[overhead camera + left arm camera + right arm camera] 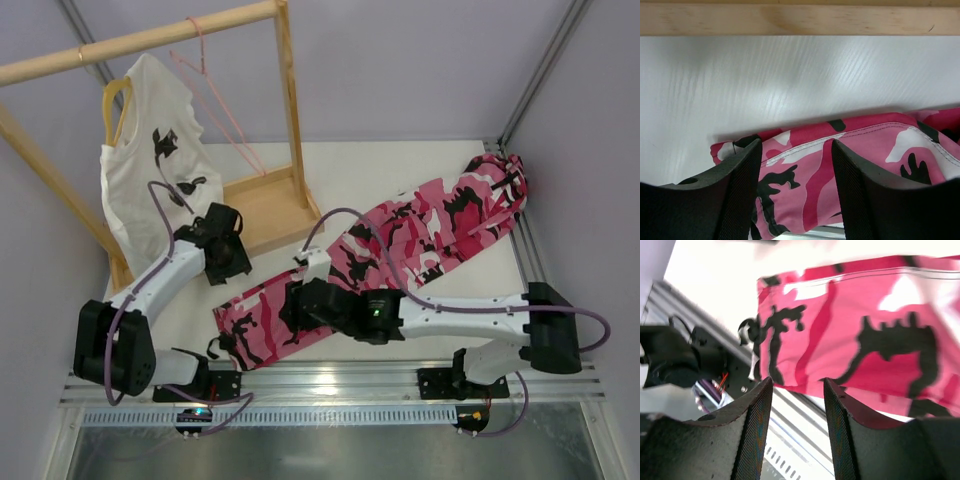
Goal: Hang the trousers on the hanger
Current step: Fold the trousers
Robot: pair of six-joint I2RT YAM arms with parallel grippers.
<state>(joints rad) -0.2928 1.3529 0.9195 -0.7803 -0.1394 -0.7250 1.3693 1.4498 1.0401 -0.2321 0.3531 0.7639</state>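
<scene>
Trousers (400,250) are laid flat on the bench (400,165), stretched diagonally in front of the wooden rack (262,205), so one end can be reached by both arms. Hanger (213,80) is hung by its hook on the rack's top rail, beside the white T-shirt (150,160) and well apart from the trousers; nothing is draped on it yet. Left gripper (796,147) is held just in front of the rack's base, over the trouser end; jaws are spread, nothing gripped. Right gripper (797,382) is poised over the same end, farther from the rack; jaws are parted and empty. Judged: a grasp of the cloth is being set up.
</scene>
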